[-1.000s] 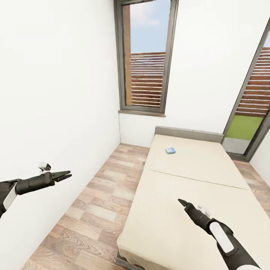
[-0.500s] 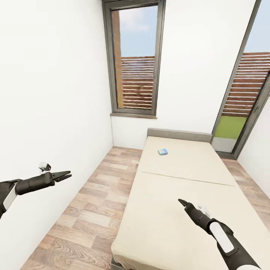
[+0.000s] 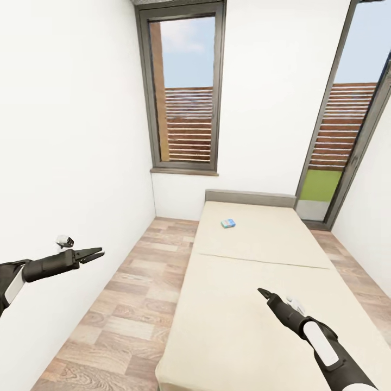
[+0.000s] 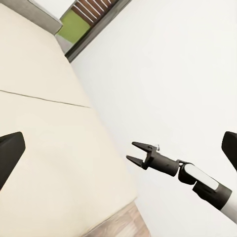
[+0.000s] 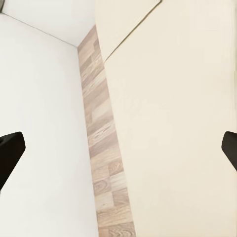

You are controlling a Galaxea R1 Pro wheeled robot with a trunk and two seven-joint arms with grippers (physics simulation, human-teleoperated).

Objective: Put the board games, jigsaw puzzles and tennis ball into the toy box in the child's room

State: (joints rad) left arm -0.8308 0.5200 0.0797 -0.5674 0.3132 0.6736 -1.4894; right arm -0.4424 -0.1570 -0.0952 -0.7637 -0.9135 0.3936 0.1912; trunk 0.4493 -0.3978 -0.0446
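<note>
With both the left gripper [image 3: 93,253] and the right gripper [image 3: 264,294] spread and empty, the board game [image 3: 228,223] on the bed [image 3: 239,304] must be approached next.

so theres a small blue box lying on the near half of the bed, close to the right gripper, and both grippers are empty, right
Not quite. In the head view the small blue box lies on the far half of the bed, near the headboard and well away from the right gripper. The rest holds: it and the left gripper are empty.
</note>
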